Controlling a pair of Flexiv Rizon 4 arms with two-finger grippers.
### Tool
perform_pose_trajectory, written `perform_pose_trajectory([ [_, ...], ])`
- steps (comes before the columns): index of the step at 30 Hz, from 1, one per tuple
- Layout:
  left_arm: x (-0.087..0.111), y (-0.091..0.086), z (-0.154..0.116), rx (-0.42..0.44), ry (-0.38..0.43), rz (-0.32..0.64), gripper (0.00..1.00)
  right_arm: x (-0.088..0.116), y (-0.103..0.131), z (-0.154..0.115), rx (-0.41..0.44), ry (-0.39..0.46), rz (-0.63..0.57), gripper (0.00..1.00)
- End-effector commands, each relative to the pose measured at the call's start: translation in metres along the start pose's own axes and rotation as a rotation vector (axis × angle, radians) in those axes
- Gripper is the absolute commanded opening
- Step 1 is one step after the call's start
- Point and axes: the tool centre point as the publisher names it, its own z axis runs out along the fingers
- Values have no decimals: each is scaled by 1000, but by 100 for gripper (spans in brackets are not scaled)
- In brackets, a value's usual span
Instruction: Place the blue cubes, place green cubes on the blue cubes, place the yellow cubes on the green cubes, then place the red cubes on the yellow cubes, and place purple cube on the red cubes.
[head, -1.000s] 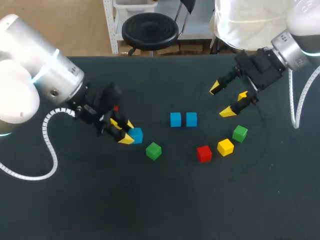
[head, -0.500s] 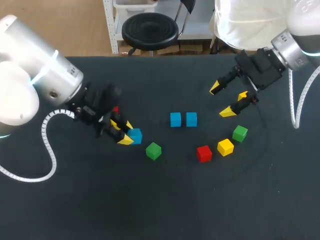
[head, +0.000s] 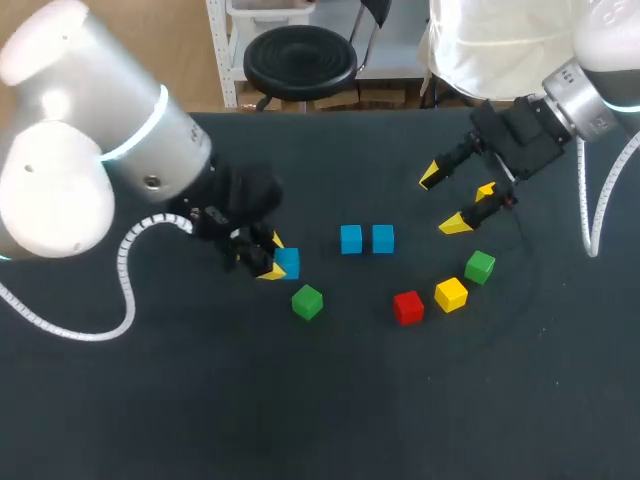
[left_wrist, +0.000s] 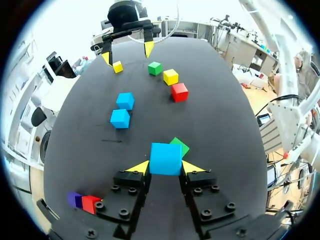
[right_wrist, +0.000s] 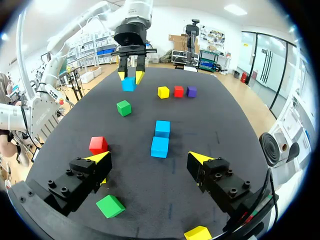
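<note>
Gripping blue cube (left_wrist: 165, 158) in my left claw (left_wrist: 165, 168), left of the blue pair (head: 366, 239). Risk: tip-only hold may slip, or cube clips green cube (head: 307, 301) nearby. Right claw (head: 443, 201) open, far right.

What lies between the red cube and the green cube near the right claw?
A yellow cube, between red cube and green cube, shown in head view.
</note>
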Motion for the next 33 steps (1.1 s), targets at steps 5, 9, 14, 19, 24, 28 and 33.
perform_pose_trajectory([
  [5,-12,15,13,70,0,14,0,0,0,0,0,1,0,100],
  [9,-16,14,13,88,-13,50,0,0,0,0,0,1,0,100],
  [14,-16,14,13,88,-13,50,0,0,0,0,0,1,0,100],
  [19,-16,14,13,88,-13,50,0,0,0,0,0,1,0,100],
  [24,-16,14,13,88,-13,50,0,0,0,0,0,1,0,100],
  [28,-21,17,15,87,-9,54,0,0,0,0,0,1,0,100],
  [33,-34,35,25,82,-10,45,0,0,0,0,0,1,0,100],
])
